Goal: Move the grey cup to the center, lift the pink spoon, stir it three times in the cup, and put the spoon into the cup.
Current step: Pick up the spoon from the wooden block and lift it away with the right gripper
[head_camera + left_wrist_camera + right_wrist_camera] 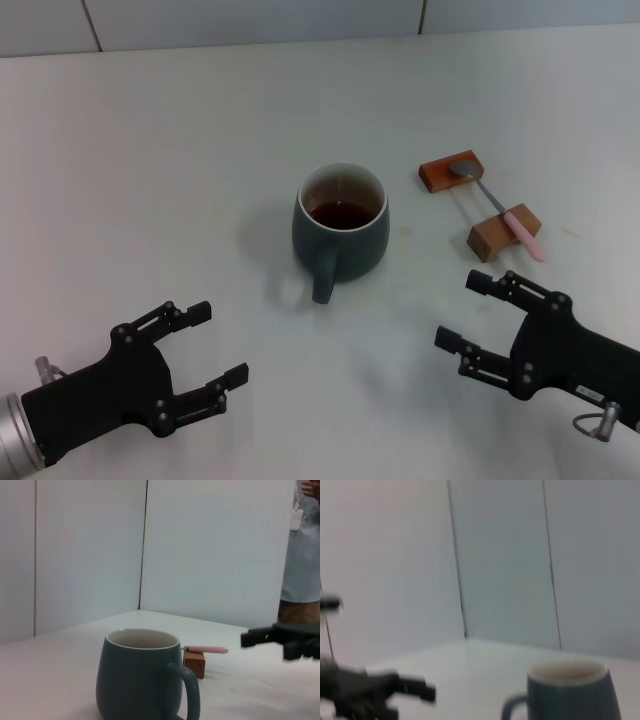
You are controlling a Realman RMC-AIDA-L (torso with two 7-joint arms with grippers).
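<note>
We see the grey cup (341,226) standing upright on the white table (150,180), roughly midway between the table's left and right edges and clear of the far edge, with brown liquid inside its white interior and its loop handle turned toward the near edge. The pink spoon (505,210) lies toward the right edge of the table, well apart from the cup, bridged across two brown wooden blocks (504,232) — its grey metal bowl rests on the farther, flatter block and its pale pink handle lies over the nearer block, sticking out past it toward the near-right corner. Our left gripper (218,348) sits low near the near-left corner of the table, its fingers spread wide and grasping nothing, pointed toward the cup but well short of it. Our right gripper (468,316) is near the near edge on the right side, just short of the nearer wooden block, and its fingers are likewise released and empty — neither touches the spoon nor the cup. From the left wrist view the cup (142,677) fills the foreground with its handle to the right, and behind it we make out the pink handle of the spoon (207,650) resting on a block (195,663), with the right gripper (265,637) hanging off to one side. The right wrist view shows the cup (572,692) close by and the left gripper (395,690) farther off, blurred.
</note>
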